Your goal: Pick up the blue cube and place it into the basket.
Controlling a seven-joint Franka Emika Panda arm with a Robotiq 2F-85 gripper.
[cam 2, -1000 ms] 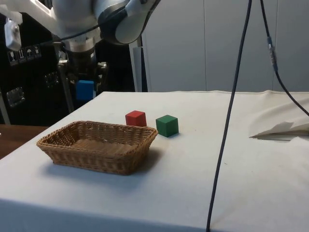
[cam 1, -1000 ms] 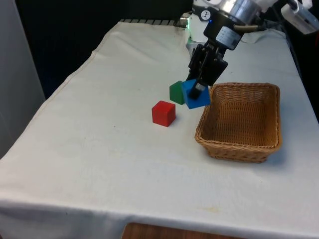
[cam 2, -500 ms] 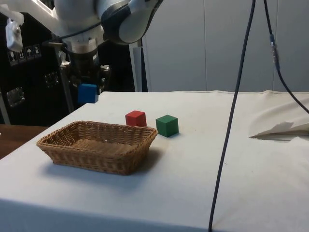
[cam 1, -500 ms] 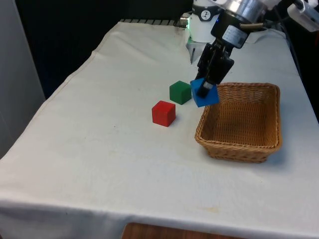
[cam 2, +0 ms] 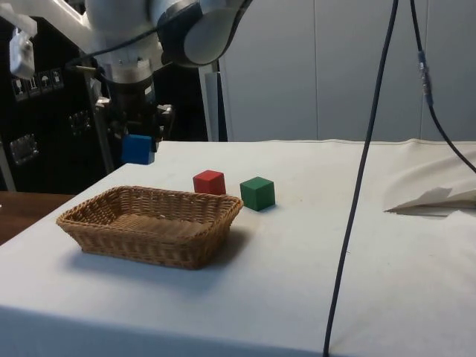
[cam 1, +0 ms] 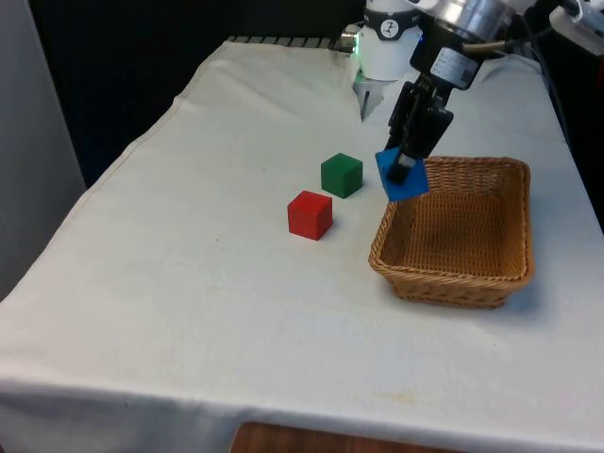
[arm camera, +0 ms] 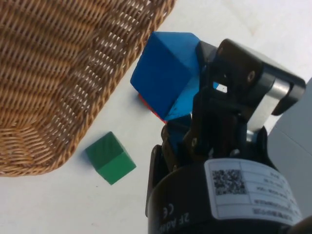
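The blue cube [cam 1: 404, 175] hangs tilted in the air, and my gripper [cam 1: 407, 168] is shut on it. It hovers above the rim of the wicker basket [cam 1: 451, 278] on the front view's left. From the side, the blue cube [cam 2: 137, 149] floats over the basket's [cam 2: 156, 238] far edge, held by the gripper [cam 2: 136, 145]. In the wrist view the blue cube [arm camera: 163, 73] sits between the fingers [arm camera: 207, 63], beside the basket [arm camera: 58, 63].
A green cube [cam 1: 341, 175] and a red cube [cam 1: 310, 214] rest on the white cloth to the front view's left of the basket. They appear as green cube [cam 2: 257, 193] and red cube [cam 2: 209, 181] from the side. A black cable [cam 2: 357, 193] hangs in the side view.
The gripper has carried the blue cube away from the green cube towards the basket, to the front view's right. The green and red cubes have stayed put.
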